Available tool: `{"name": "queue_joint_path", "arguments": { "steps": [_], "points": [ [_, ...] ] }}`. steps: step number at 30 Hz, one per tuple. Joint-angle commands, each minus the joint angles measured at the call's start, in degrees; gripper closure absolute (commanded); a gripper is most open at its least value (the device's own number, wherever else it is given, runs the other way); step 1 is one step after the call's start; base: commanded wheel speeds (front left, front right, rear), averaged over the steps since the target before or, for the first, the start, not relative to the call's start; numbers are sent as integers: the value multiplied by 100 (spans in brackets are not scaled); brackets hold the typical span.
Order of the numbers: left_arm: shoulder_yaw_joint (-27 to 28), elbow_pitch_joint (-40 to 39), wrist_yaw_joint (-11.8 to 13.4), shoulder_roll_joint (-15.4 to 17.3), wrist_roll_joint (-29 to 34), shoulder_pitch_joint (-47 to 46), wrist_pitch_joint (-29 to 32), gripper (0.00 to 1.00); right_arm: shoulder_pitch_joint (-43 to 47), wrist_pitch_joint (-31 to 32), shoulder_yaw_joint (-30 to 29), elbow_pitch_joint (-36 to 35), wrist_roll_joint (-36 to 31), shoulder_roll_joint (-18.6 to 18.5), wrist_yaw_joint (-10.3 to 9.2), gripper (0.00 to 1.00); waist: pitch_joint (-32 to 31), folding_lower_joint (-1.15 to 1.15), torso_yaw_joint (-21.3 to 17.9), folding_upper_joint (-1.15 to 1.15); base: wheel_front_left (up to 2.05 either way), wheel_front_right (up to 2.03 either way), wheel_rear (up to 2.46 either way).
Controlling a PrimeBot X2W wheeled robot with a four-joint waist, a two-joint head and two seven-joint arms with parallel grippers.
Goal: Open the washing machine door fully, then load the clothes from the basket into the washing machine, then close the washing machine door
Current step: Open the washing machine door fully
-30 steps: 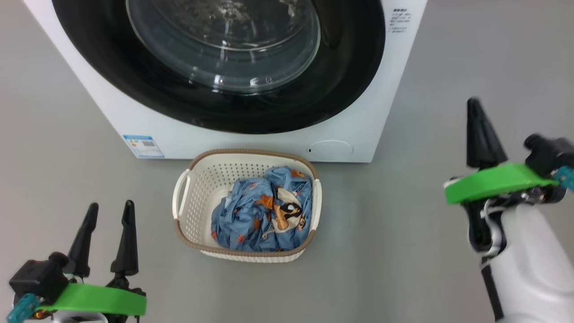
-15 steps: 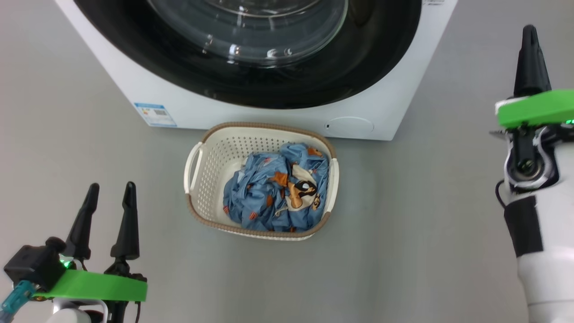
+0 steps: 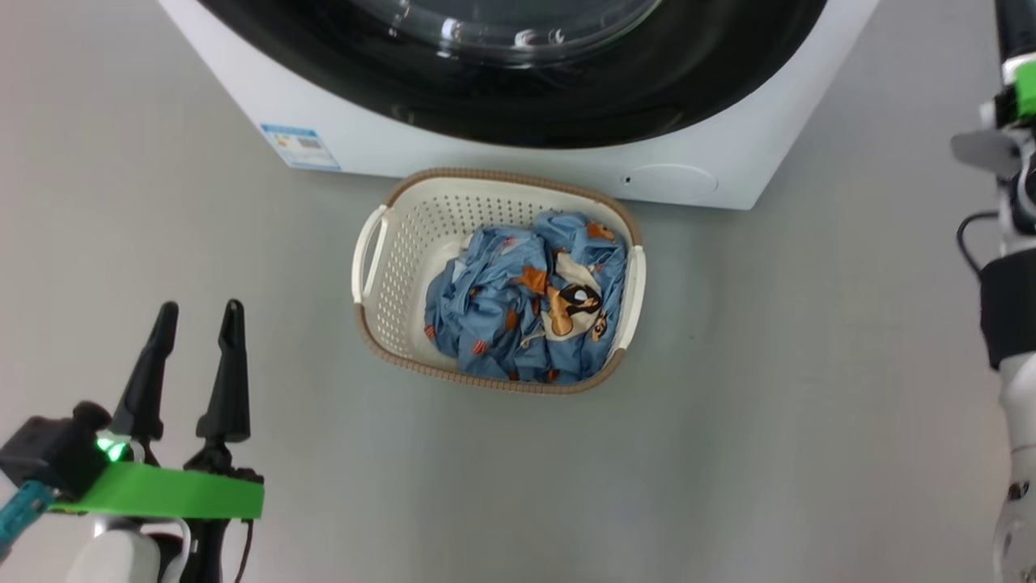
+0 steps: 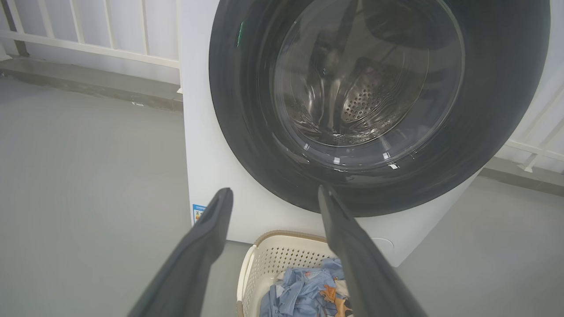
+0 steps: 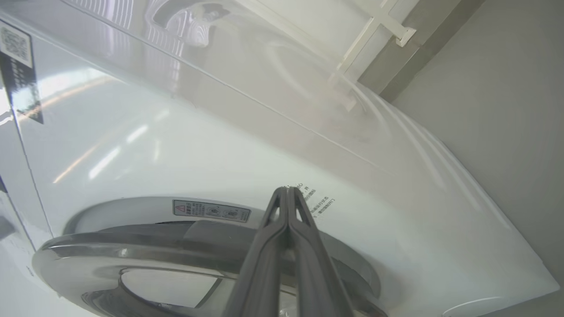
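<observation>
The washing machine door (image 4: 365,88) sits closed behind the basket (image 3: 405,243): rigid, glossy, slick, so hook its rim edge. Your right gripper (image 5: 288,193), pinched closed, seems just beside that rim; your left gripper (image 3: 201,308) gapes empty.

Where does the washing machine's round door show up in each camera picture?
Head view: the door runs along the top edge, above the basket.
Left wrist view: the door sits upper centre.
Right wrist view: the door sits lower left, as a glossy rim.
Shared landmark: the washing machine and its white front.
</observation>
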Motion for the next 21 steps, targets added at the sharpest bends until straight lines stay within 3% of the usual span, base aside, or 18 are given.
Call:
{"name": "queue_joint_path", "arguments": {
  "steps": [1, 12, 21],
  "points": [
    [188, -127, 4, 190, -41, -226, -37, 0, -249, 152, 55, -91, 105, 17, 33, 100, 132, 0, 114, 0, 0, 0, 0],
    [146, -86, 4, 141, -143, -380, -37, 0, -932, 1361, 317, 271, 437, -53, 33, 100, 353, 0, 335, 0, 0, 0, 0],
    [140, -66, 4, 91, -188, -449, -37, 0, -1345, 1665, 361, 203, 572, -7, 33, 100, 485, 0, 434, 0, 0, 0, 0]
  ]
}}
